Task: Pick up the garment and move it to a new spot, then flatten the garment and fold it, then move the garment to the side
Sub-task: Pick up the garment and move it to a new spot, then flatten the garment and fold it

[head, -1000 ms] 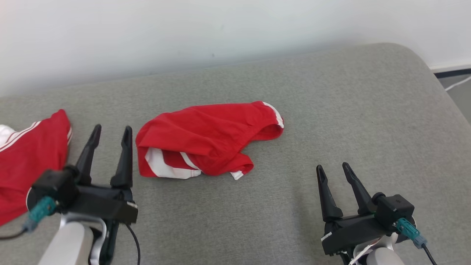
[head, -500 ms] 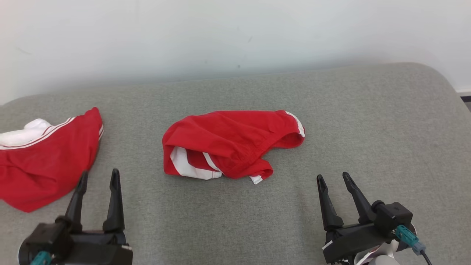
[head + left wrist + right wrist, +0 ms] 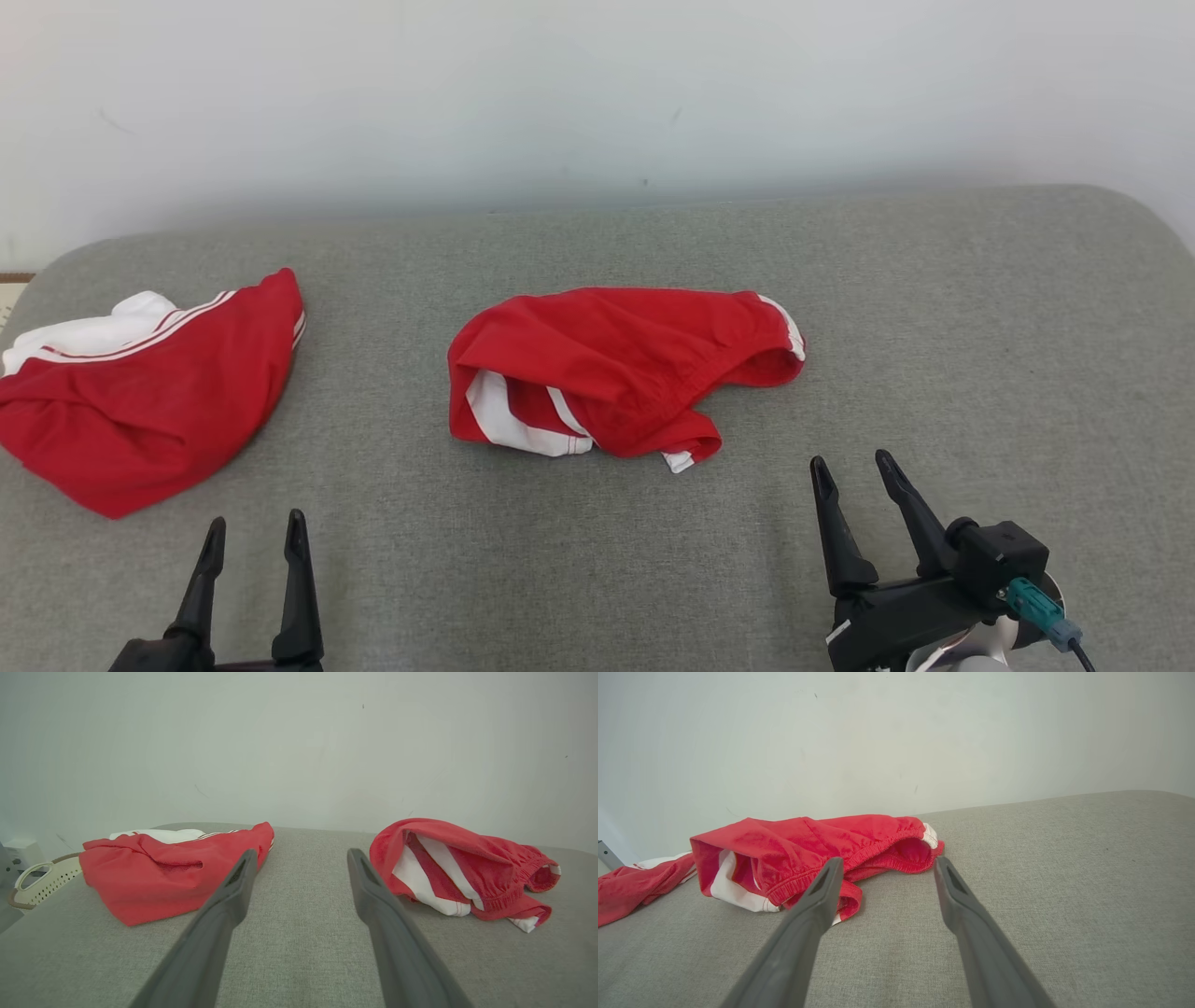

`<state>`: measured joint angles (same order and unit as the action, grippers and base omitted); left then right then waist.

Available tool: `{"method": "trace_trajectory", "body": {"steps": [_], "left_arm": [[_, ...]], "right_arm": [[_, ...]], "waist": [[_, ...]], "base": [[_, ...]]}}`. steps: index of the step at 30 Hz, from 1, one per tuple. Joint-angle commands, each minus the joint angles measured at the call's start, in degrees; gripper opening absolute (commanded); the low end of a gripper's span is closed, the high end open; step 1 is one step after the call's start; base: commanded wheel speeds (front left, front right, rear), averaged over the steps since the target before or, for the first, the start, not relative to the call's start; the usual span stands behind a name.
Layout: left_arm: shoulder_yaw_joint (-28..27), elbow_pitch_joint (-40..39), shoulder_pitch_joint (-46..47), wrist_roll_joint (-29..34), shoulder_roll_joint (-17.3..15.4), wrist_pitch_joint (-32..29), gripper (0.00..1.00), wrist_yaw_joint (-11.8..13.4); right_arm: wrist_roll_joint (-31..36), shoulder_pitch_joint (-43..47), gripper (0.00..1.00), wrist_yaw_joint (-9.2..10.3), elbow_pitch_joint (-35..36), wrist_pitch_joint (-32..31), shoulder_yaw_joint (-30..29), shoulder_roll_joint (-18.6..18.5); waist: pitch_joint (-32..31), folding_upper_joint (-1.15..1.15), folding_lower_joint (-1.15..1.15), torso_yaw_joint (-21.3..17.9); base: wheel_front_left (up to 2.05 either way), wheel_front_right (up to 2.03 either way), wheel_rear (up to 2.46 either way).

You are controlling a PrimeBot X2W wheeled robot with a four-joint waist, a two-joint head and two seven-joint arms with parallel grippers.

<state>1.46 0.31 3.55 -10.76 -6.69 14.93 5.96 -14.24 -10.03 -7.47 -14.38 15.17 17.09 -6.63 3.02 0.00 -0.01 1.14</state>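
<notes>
A crumpled red garment [image 3: 616, 369] with white stripes lies in the middle of the grey cushioned surface [image 3: 980, 355]; it also shows as the red garment [image 3: 460, 868] and the red garment [image 3: 808, 849]. My left gripper [image 3: 257, 523] is open at the lower left, well short of it and apart from both cloths; the left gripper [image 3: 302, 851] points between them. My right gripper [image 3: 850, 459] is open at the lower right, just short of the garment's near right edge; the right gripper [image 3: 888, 859] has nothing between its fingers.
A second red and white garment [image 3: 149, 392] lies bunched at the far left of the surface, seen too as the second garment [image 3: 173, 872]. A pale perforated basket [image 3: 42, 882] sits beyond the left edge. A white wall [image 3: 597, 93] backs the surface.
The head camera has turned, so the whole picture slid right and down. My left gripper has drawn back toward the bottom edge, still open. The garments lie as before.
</notes>
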Motion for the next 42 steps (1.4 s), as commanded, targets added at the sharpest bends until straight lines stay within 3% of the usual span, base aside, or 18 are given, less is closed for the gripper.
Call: {"method": "trace_trajectory", "body": {"steps": [1, 13, 27, 42], "left_arm": [[-0.29, 0.25, -0.69, 0.53, 0.08, 0.13, 1.0, -0.19], [-0.5, 1.23, -0.46, 3.19, 1.43, 0.14, 1.0, -1.33], [0.35, 2.55, 0.82, 3.46, 2.57, 0.14, 1.0, -3.36], [4.08, 4.74, 3.82, 3.0, 3.58, 0.14, 1.0, -5.64]], "right_arm": [[-0.19, 0.04, 1.0, -0.04, -0.17, 0.15, 0.17, -0.31], [-0.68, -0.62, 1.0, -0.04, -2.54, 0.15, 1.64, -0.38], [-0.86, -10.35, 1.0, -0.04, -12.92, -2.4, 10.6, -1.1], [-3.49, -26.41, 1.0, -0.04, -39.06, -0.92, 15.1, 0.21]], "waist": [[0.03, 0.0, 0.01, 0.41], [-1.03, 0.0, 0.01, 1.92], [-2.16, 0.0, 0.01, 5.55], [0.05, 0.0, 0.01, 14.2]], "base": [[0.0, 0.0, 0.0], [0.0, 0.0, 0.0], [0.0, 0.0, 0.0], [0.0, 0.0, 0.0]]}}
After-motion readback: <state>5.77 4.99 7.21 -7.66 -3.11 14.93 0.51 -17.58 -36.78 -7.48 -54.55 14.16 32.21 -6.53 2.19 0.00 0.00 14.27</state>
